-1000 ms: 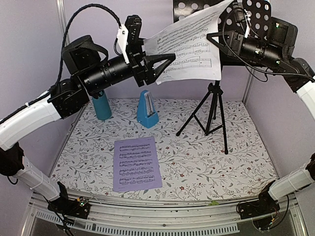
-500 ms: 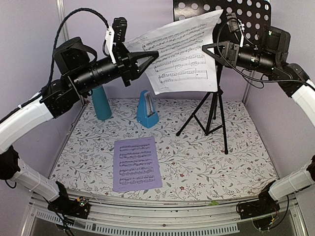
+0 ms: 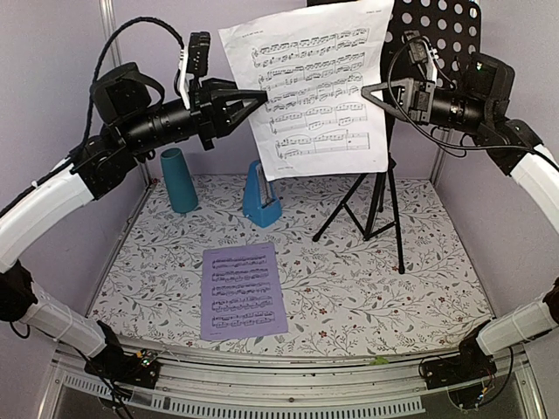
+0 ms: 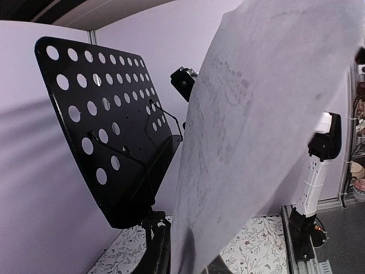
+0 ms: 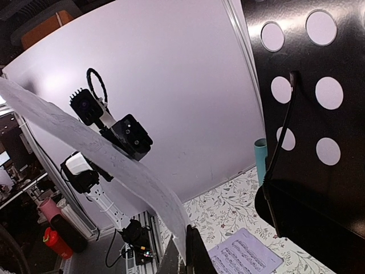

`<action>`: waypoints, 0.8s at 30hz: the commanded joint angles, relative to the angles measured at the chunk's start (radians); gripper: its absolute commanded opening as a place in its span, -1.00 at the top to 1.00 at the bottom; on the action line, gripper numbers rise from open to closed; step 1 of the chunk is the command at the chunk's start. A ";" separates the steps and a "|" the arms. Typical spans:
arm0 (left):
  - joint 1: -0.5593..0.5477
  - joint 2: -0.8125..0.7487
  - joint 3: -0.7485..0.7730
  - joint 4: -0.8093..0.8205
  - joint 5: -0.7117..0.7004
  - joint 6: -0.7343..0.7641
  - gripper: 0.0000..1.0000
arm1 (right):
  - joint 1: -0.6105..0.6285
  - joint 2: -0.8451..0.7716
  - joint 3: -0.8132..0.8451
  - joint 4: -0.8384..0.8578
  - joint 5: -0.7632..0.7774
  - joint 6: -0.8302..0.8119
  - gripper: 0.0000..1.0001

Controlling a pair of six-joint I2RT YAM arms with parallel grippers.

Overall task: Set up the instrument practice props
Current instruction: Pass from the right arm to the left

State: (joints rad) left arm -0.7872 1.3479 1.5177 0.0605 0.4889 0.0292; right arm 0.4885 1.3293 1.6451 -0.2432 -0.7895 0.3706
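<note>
Overhead view: white sheet-music page [image 3: 314, 87] held upright in mid-air before music stand's perforated tray [image 3: 441, 35]. Left gripper [image 3: 262, 93] pinches its left edge, right gripper [image 3: 365, 87] its right edge. Lavender page [image 3: 243, 290] flat on table, blue metronome [image 3: 260, 194] behind it, teal cup [image 3: 179, 179] nearby. Only left wrist view shows white page's back, print ghosting through. Right wrist view shows it edge-on.

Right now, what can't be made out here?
- Top view: the white sheet hides about half of the stand tray, so whether it touches the ledge is unclear.
- Left wrist view: the sheet covers the left gripper fingertips.
- Right wrist view: the lavender sheet is cut by the bottom edge.
- Top view: the metronome face is too small to read.
</note>
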 commanded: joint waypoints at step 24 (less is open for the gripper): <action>0.285 0.155 0.359 -0.033 0.091 -0.522 1.00 | 0.032 -0.034 -0.008 0.117 0.562 -0.194 0.05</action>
State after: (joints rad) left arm -0.5461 1.4784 1.8183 0.0387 0.6094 -0.4049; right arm 0.4995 1.3048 1.5917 -0.1642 -0.3973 0.2684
